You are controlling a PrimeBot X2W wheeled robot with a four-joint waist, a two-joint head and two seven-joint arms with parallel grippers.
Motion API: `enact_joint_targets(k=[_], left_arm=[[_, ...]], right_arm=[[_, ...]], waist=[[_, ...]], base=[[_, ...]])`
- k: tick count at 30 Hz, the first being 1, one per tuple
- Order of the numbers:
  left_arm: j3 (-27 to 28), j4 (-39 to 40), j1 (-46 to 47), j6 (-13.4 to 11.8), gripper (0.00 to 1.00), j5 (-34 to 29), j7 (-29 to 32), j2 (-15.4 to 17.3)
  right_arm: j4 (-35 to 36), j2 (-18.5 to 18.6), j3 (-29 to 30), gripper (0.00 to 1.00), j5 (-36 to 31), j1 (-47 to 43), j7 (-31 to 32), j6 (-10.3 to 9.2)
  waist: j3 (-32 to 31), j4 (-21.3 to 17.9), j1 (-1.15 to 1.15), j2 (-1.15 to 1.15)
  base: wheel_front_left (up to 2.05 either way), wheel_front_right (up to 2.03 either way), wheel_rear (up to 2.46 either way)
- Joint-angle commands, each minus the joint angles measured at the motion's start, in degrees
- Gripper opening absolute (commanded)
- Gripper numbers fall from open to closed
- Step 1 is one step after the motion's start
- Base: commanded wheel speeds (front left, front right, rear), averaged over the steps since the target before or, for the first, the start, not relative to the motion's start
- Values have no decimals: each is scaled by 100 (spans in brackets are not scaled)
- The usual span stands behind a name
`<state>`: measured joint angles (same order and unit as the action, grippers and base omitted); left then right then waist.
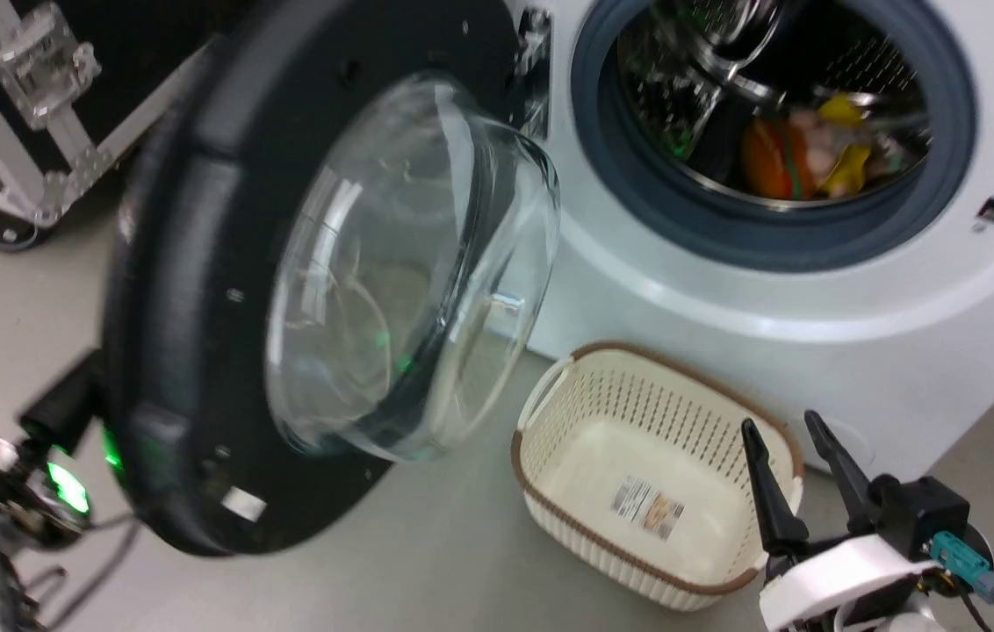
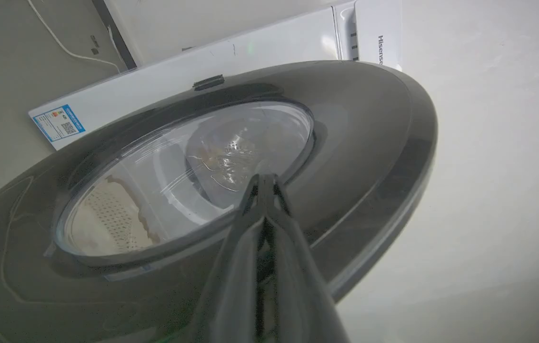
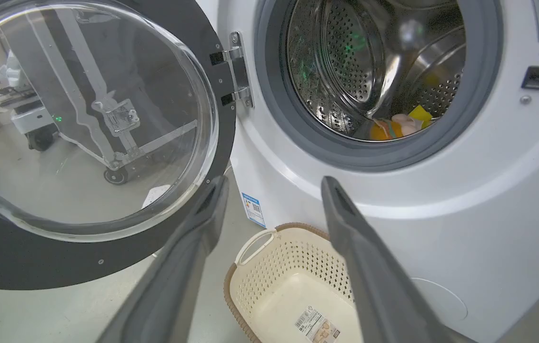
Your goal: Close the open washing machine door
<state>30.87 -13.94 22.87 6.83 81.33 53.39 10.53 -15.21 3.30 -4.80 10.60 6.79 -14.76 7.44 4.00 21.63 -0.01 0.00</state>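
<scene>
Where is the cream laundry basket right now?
In the head view the basket sits on the floor at lower centre-right, before the washing machine, between the washing machine door on the left and the right gripper.

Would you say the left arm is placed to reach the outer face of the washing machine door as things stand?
Probably yes. The left hand, shut, points at the outer face of the washing machine door near its window, with nothing between them; whether it touches I cannot tell.

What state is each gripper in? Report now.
Left gripper: shut, empty, tips at the washing machine door.
Right gripper: open, empty.
</scene>
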Motion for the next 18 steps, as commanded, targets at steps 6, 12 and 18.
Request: enact_joint_targets(k=[6, 12, 18], left_arm=[[-469, 591, -750, 51, 0, 204, 404, -564], [-1129, 967, -1353, 55, 0, 553, 422, -750], [-2122, 1016, -1807, 60, 0, 1229, -176, -763]], right_arm=[[21, -37, 171, 100, -41, -247, -24, 5], [48, -41, 197, 100, -69, -280, -24, 5], [107, -41, 409, 100, -149, -233, -24, 5]], waist=[[-497, -304, 1, 0], [-520, -642, 1, 0], [-336, -1117, 1, 0]], base=[[0, 0, 0], [0, 0, 0], [0, 0, 0]])
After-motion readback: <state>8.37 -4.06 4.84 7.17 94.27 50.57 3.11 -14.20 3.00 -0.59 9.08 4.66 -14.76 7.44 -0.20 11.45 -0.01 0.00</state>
